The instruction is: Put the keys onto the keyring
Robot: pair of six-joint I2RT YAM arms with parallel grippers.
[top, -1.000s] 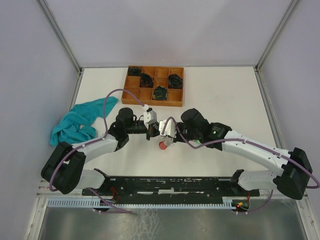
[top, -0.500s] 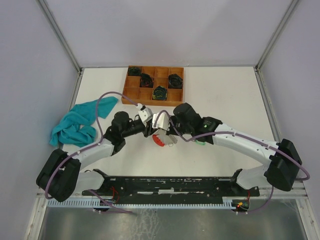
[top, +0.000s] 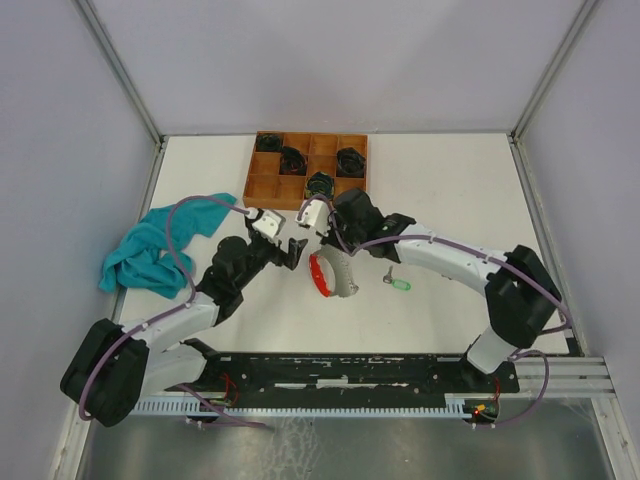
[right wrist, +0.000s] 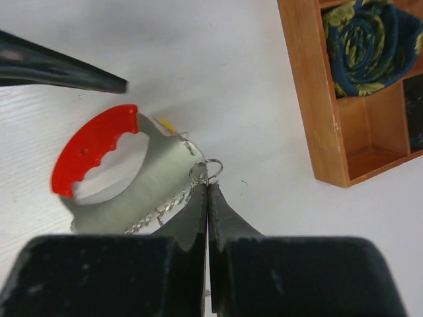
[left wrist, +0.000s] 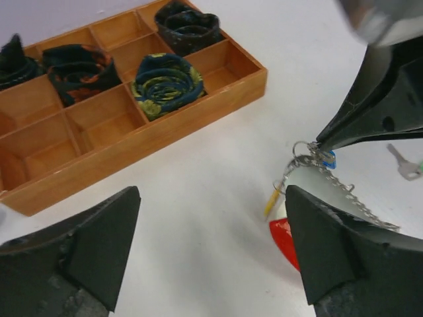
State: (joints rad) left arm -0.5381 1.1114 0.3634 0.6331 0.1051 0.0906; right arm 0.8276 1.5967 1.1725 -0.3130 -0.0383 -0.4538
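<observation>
My right gripper (right wrist: 208,188) is shut on a small silver keyring (right wrist: 206,170). From the ring a chain (right wrist: 158,212) runs to a silver fob with a red handle (right wrist: 92,155), which hangs over the white table (top: 330,275). A yellow-tagged key (left wrist: 271,201) and a blue tag (left wrist: 326,158) hang at the ring. A green-tagged key (top: 397,283) lies loose on the table, right of the fob. My left gripper (left wrist: 211,244) stands open with nothing between its fingers, just left of the ring (top: 293,250).
A wooden compartment tray (top: 300,205) at the back holds black coiled bundles (left wrist: 165,84). A teal cloth (top: 150,245) lies at the left. The enclosure walls rise on three sides.
My left gripper opened, let go and drew back to the left. My right arm swung toward the tray with the keyring, and the green-tagged key now shows on the table.
</observation>
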